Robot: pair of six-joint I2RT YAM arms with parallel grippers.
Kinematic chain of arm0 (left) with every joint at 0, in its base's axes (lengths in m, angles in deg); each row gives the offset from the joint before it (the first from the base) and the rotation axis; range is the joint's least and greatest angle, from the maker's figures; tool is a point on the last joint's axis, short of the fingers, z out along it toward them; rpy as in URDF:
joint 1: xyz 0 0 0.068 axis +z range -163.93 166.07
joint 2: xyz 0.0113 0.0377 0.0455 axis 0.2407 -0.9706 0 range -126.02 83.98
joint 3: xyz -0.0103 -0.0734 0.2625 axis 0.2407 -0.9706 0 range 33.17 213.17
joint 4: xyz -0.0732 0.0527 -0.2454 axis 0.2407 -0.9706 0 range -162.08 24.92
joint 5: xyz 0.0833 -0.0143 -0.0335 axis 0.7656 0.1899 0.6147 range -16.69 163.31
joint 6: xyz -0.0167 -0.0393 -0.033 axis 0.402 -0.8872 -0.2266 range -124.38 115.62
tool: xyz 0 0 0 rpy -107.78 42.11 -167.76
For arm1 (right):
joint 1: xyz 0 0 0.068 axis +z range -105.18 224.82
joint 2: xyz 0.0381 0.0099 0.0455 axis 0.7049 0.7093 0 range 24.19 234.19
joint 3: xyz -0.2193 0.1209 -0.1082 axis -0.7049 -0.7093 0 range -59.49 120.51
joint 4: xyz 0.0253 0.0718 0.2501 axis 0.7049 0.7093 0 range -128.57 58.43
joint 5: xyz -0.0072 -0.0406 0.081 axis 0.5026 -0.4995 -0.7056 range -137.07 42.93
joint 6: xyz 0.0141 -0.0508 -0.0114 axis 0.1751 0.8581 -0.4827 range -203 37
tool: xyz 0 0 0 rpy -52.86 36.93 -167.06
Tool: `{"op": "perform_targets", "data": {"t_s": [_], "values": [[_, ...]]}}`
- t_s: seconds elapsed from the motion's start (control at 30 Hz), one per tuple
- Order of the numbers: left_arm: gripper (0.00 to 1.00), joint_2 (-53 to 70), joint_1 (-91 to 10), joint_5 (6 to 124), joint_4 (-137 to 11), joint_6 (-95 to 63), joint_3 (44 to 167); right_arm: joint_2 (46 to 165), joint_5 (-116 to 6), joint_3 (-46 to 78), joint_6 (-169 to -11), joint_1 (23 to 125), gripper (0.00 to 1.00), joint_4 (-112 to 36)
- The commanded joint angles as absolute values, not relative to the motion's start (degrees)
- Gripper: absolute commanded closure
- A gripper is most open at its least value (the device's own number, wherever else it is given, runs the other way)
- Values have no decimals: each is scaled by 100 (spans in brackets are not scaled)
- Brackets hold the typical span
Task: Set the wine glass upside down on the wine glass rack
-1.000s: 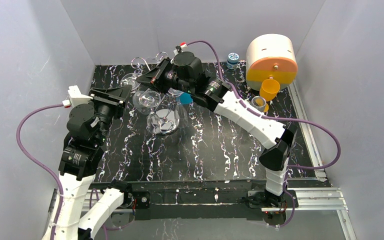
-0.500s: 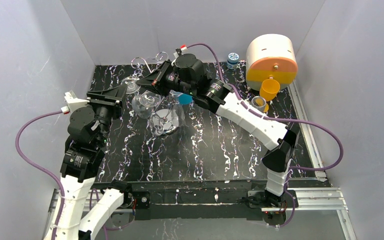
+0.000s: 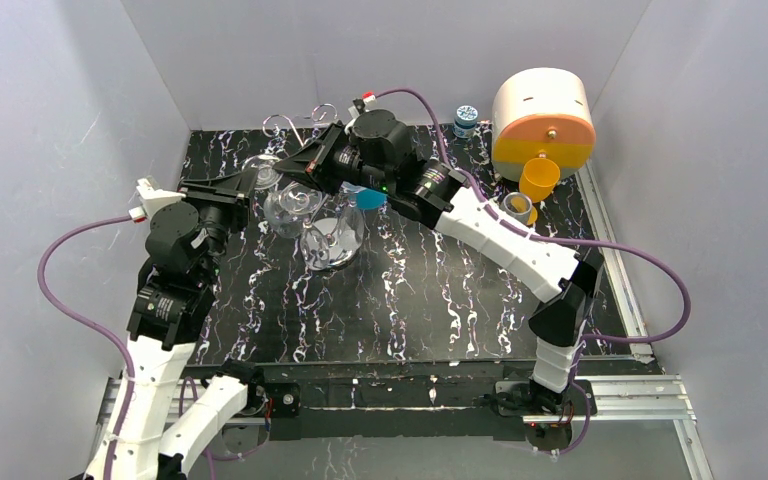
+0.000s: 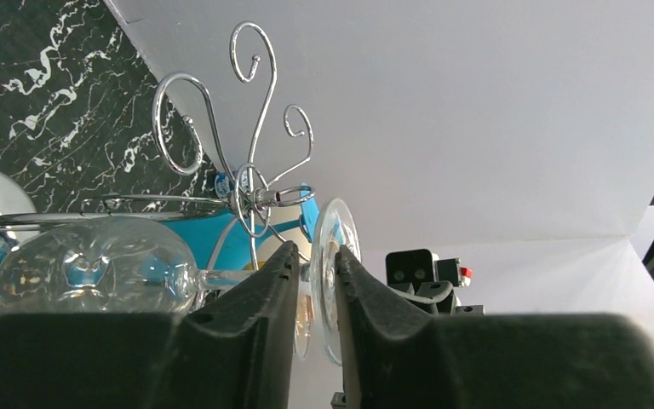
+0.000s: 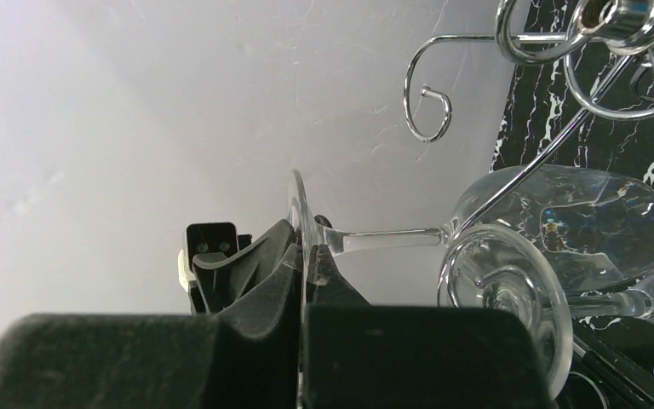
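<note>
The clear wine glass (image 3: 290, 205) hangs upside down in the air, its foot up and its bowl beside the silver wire rack (image 3: 330, 245). My right gripper (image 3: 298, 163) is shut on the foot's rim; in the right wrist view (image 5: 305, 264) the stem (image 5: 392, 234) runs right to the bowl. My left gripper (image 3: 252, 183) grips the same foot from the other side. In the left wrist view (image 4: 315, 260) the foot disc (image 4: 336, 273) stands between the near-closed fingers. The rack's curly arms (image 4: 251, 200) rise behind the bowl (image 4: 94, 264).
A second glass part (image 5: 502, 290) shows by the rack wires (image 5: 630, 13). A white and orange drum (image 3: 545, 115), an orange cup (image 3: 538, 178), a small jar (image 3: 516, 205) and a blue-capped jar (image 3: 466, 120) stand at the back right. Grey walls enclose the table.
My left arm first swung a little left, then back right towards the glass. The right gripper and glass barely moved. The rack has not moved.
</note>
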State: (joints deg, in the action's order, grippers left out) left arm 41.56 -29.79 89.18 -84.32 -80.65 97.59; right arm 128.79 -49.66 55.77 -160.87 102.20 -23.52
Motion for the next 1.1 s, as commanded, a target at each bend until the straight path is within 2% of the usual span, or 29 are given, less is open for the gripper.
{"op": "perform_targets", "data": {"t_s": [0.0,0.13,0.23,0.27,0.33,0.4,0.47,0.6,0.77,1.0,1.07], "values": [[83,4075,-2976,9089,-8256,-7991,9960,12496,-5053,5544,-16142,10195,99,-2894],[87,4024,-2978,9027,-8205,-7970,9973,12482,-5084,5484,-16140,10193,99,-2903],[100,4026,-2977,9063,-8210,-7948,10008,12466,-5076,5441,-16141,10188,99,-2899],[100,4027,-2977,9074,-8206,-7933,10029,12458,-5071,5434,-16140,10186,99,-2899],[100,4025,-2980,9092,-8173,-7887,10056,12448,-5079,5405,-16127,10186,87,-2920],[100,3999,-2978,9113,-8142,-7838,10109,12432,-5097,5387,-16123,10186,69,-2931],[100,3957,-2976,9119,-8090,-7790,10137,12411,-5068,5362,-16114,10186,55,-2904],[100,3871,-2982,9209,-7960,-7712,10183,12286,-4909,5253,-16063,10186,38,-2878],[100,3731,-2982,9404,-7873,-7562,10254,12026,-4735,5023,-15990,10175,26,-2947],[100,3390,-2977,9365,-7500,-7414,10158,11689,-4396,4781,-15798,10168,23,-3142],[100,3311,-2976,9401,-7423,-7300,10163,11565,-4292,4824,-15475,10178,19,-3156]]}}
